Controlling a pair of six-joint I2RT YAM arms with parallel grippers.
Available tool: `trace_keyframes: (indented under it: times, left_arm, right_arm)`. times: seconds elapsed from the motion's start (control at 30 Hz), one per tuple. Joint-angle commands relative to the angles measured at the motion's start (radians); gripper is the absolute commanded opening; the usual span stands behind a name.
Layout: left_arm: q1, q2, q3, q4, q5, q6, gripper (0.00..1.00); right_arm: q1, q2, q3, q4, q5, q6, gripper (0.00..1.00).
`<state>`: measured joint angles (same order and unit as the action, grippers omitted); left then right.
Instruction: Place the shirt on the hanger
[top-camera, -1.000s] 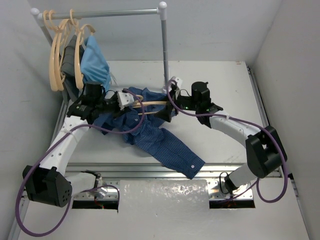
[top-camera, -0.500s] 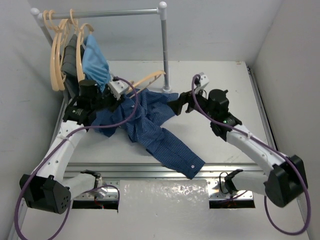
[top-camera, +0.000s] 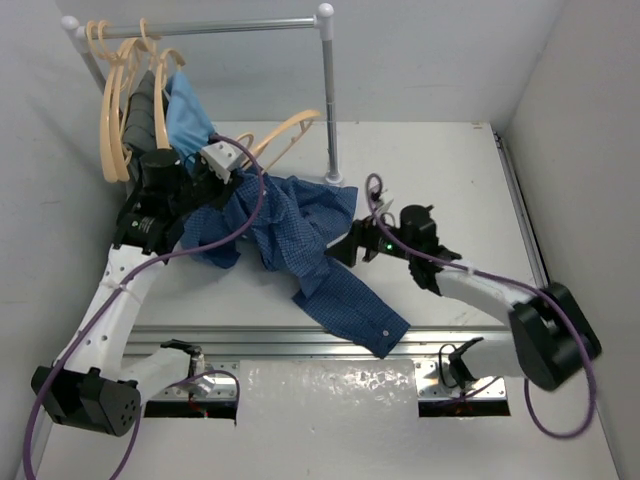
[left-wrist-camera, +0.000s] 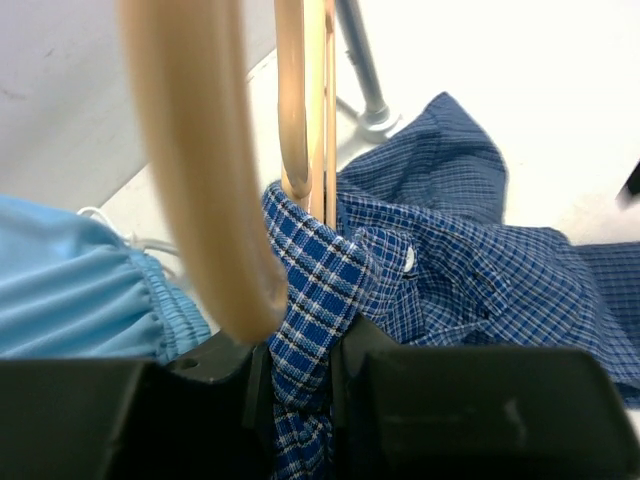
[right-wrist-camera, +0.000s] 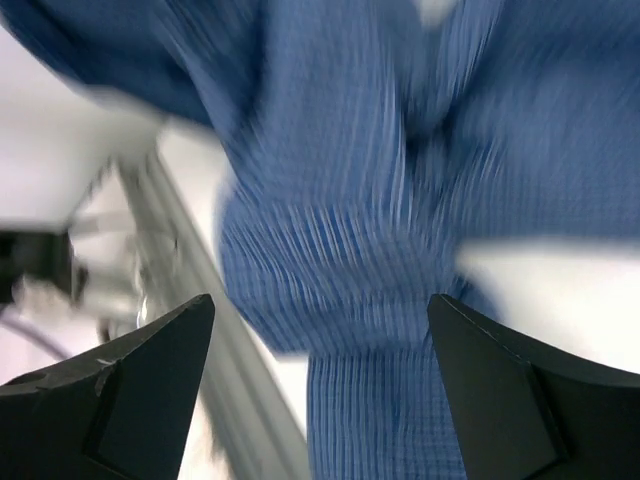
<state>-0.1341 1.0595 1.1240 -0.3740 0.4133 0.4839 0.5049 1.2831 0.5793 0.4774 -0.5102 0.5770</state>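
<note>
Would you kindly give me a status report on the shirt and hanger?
Left gripper shut on shirt beside hanger. Right gripper open over shirt. Hanger arm bare. Rack pole near hanger tip.

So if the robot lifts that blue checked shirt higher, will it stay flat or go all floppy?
Probably floppy: the shirt hangs in folds from the left tool pinching it. Its sleeve would likely dangle. It looks thin, so probably light.

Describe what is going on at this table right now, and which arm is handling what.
The left gripper is shut on a fold of the shirt, raised near the rack, with the hanger sticking up from the same pinch. The rest of the shirt trails across the table. The right gripper hangs open beside the shirt, holding nothing.
</note>
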Motion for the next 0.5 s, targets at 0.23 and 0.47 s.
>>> trace_keyframes:
  times: [0.23, 0.47]
  left_arm:
    - [0.002, 0.095, 0.247, -0.085, 0.14, -0.074, 0.0]
    - [0.002, 0.34, 0.523, -0.257, 0.159, -0.067, 0.0]
  right_arm:
    - [0.106, 0.462, 0.191, 0.267, -0.119, 0.053, 0.99]
    - [0.026, 0.645, 0.265, 0.403, -0.08, 0.176, 0.0]
